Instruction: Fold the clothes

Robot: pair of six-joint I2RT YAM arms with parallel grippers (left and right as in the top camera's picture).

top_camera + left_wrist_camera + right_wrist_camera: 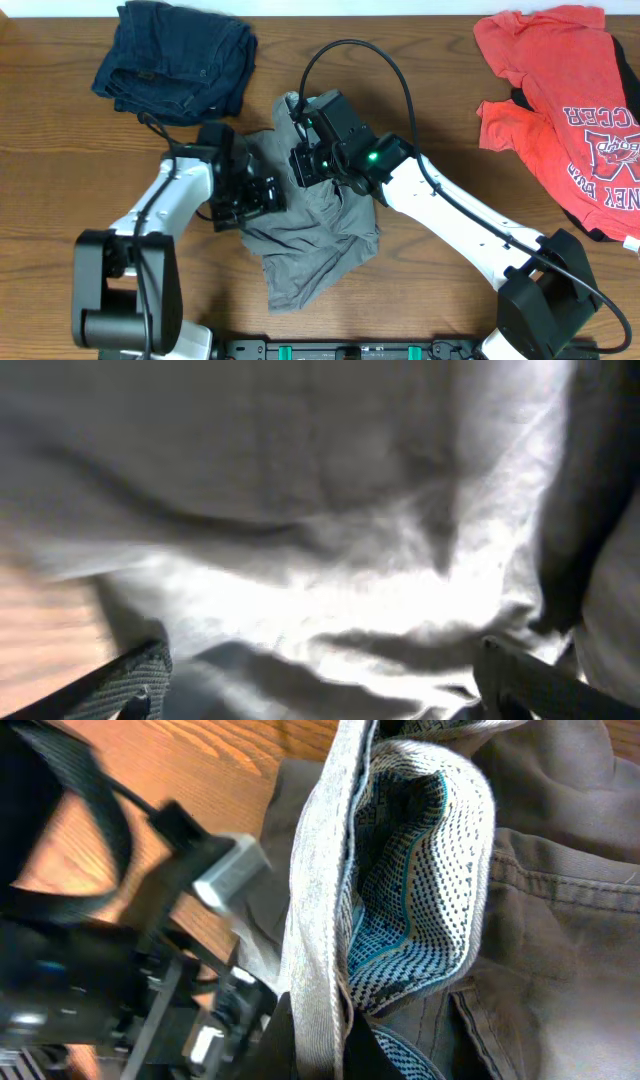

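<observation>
Grey shorts [320,225] bunched on the bench [430,120]
The right gripper [300,165] clenches their waistband [320,920], held upright; the left gripper [268,192], released and spread wide, hovers at the cloth's left edge.

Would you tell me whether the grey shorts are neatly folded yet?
Not folded: the grey shorts lie rumpled, irregular in outline, with an edge turned up showing patterned lining.

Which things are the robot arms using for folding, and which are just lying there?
For the job: grey-khaki shorts; right pincer, shut on them; left pincer, open.
Just lying about: dark navy denim garment; red T-shirt with white lettering.
</observation>
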